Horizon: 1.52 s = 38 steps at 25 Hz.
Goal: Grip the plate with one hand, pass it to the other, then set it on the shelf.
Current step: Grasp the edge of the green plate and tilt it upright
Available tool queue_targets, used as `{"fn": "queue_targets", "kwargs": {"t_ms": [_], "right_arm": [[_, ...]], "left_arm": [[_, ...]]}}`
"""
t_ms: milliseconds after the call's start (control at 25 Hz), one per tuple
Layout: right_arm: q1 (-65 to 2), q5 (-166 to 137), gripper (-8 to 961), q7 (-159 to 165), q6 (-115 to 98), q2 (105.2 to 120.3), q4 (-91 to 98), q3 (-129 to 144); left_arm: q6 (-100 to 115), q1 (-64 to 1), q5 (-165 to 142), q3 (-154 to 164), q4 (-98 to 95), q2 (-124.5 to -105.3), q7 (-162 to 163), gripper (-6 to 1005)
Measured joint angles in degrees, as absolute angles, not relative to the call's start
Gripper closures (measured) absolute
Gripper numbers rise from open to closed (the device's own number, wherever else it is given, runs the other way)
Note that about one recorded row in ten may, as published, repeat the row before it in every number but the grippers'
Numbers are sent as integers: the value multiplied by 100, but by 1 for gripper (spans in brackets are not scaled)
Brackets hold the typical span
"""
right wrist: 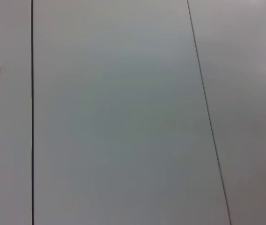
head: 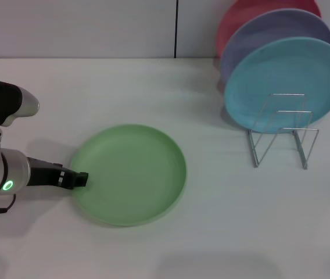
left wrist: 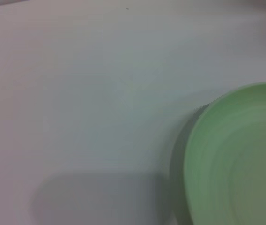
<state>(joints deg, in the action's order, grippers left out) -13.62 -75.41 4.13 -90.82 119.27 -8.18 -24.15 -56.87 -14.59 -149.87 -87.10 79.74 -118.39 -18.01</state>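
The light green plate [head: 129, 173] lies flat on the white table [head: 223, 232], left of the middle. It also shows in the left wrist view [left wrist: 238, 159]. My left gripper [head: 81, 179] comes in from the left, low over the table, with its black tip at the plate's left rim. The silver wire shelf [head: 281, 138] stands at the right, well apart from the plate. My right gripper is out of view; its wrist view shows only pale panels with dark seams.
A sky-blue plate [head: 287, 84] leans upright in the shelf, with a lavender plate [head: 269, 32] and a pink plate [head: 240, 17] behind it. The shelf's front wire loops [head: 287, 113] hold nothing. A wall [head: 95, 26] runs behind the table.
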Motion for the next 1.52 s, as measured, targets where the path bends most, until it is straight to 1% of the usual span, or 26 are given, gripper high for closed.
{"fn": "queue_targets", "kwargs": {"t_ms": [160,680,920,1360,1520], "right_arm": [[-1362,-7540,155,413,-9089,11926,-823,-2409],[-1362,-7540,156,413,-9089,11926,-834,-2395],[-1362,-7541,155,413,-9090,11927,-820,-2346],[-1362,-7541,155,413,-9104,11927,-831,-2321],[-1362,-7541,156,413,-9108,11926,-834,-2320]], "left_arm": [[-5754,-1473,-14980,-8742,7972,-11839,-1801,385],[-5924,-1593,-14991,-8791,7939,-11830,-1723,454],[-5998,-1623,-14991,-8778,7934,-11830,-1723,663],[-6022,-1718,-14967,-8790,7947,-11837,-1746,859],[-6025,-1741,-14962,-8767,7968,-11839,-1764,884]]}}
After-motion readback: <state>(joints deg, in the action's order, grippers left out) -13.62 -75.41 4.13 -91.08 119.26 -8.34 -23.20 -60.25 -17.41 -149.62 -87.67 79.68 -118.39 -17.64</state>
